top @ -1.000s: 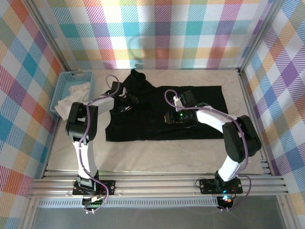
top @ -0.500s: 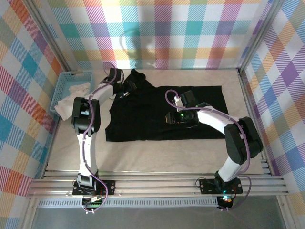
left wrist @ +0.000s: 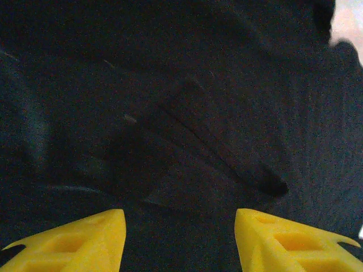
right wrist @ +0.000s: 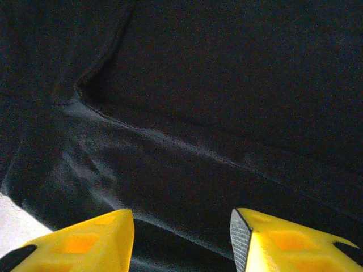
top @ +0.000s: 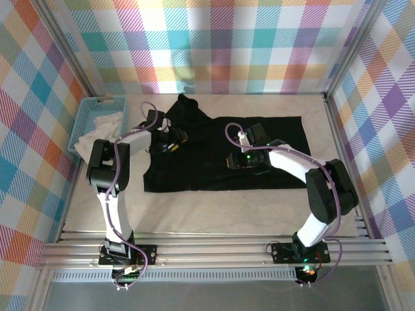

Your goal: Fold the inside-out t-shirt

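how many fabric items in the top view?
2. A large black cotton t-shirt is spread out in the centre. A small crumpled white cloth sits in the light-blue plastic basket at far left. More could be hidden beneath that cloth.

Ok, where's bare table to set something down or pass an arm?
Free: the table strip between the t-shirt hem and the front rail; the patch between its right edge and the right wall. Crowded: the left, by the basket; mid-shirt, under the left gripper and right gripper.
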Controlling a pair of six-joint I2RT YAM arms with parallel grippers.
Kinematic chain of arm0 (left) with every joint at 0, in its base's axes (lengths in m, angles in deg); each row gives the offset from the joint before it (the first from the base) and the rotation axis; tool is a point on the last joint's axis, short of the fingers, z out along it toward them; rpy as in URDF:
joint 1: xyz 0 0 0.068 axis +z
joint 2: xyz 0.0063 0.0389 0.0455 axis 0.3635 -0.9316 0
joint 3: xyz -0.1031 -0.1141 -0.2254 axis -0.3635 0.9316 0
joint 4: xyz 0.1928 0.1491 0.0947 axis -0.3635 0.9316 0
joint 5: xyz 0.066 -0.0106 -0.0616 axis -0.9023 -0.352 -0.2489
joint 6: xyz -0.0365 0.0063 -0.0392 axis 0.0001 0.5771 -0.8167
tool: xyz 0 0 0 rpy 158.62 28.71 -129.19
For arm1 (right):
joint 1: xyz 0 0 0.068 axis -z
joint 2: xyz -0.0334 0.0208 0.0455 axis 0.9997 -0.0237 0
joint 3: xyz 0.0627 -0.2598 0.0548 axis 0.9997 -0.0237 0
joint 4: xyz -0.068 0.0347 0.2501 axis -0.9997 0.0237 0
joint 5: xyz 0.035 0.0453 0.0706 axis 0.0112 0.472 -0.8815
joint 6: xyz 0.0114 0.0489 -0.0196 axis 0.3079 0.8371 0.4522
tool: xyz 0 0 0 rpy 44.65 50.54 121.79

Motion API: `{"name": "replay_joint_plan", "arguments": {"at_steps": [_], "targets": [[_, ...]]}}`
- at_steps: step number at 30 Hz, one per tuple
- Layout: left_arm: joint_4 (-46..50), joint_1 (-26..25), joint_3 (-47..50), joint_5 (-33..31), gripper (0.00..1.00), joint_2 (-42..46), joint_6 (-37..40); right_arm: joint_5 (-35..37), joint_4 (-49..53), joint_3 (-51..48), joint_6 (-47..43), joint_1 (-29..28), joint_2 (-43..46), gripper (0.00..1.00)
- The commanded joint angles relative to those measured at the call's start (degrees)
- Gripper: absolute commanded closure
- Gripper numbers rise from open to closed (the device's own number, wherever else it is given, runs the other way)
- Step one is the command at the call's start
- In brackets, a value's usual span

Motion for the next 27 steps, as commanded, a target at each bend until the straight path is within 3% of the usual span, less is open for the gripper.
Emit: {"name": "replay_joint_plan", "arguments": {"at_steps": [1,13,22,27], "targets": [[-3.3,-2.3,-0.1,2.5,0.46,0.1,0.1,-1.0,-0.3,-0.3,-0.4,-0.2,-1.0,0.51],[-0.3,-4.2,-7.2,-1.0,0.46,-6.8,1.3,-0.9,-0.6,-0.8,-0.4,-0.2,-1.4,0.51],[4.2,-1.8,-16.8,-2.9,0.46,-10.7,3.2,-1.0,-0.5,-0.9,-0.5,-0.2,-1.5,0.51],[11.2,-0.3,-24.8,-4.4,0.46,-14.6,5.6,-0.8,0.0,-0.5,-0.5,-0.1,-1.7,0.51]]}}
